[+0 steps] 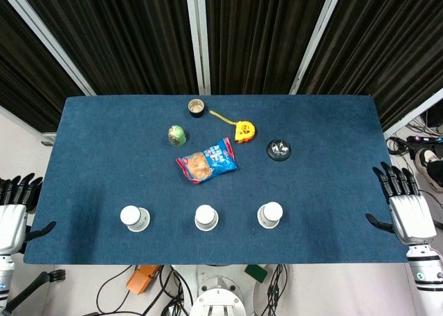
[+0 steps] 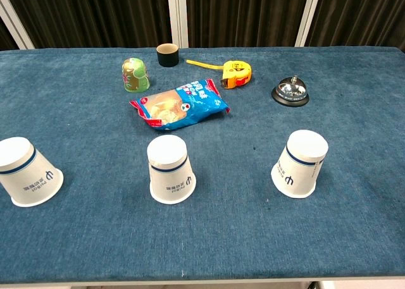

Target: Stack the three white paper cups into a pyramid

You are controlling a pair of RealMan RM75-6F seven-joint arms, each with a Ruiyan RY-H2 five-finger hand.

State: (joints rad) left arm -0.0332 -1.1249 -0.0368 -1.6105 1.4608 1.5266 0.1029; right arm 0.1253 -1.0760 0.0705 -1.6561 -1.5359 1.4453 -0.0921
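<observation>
Left hand (image 1: 12, 216) off the counter's (image 1: 90, 157) left edge, fingers apart, empty. Three white paper cups upside down in a near-edge row: left cup (image 1: 134, 218), middle cup (image 1: 205, 218), right cup (image 1: 270, 215), well apart. Right hand (image 1: 408, 212) off the right edge, fingers spread, nearest the right cup.

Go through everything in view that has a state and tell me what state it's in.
Left cup: upside down, unstacked.
Middle cup: upside down, unstacked.
Right cup: upside down, unstacked.
Tape measure: tape pulled out.
Snack bag: lying flat.
Left robot hand: open.
Right robot hand: open.
</observation>
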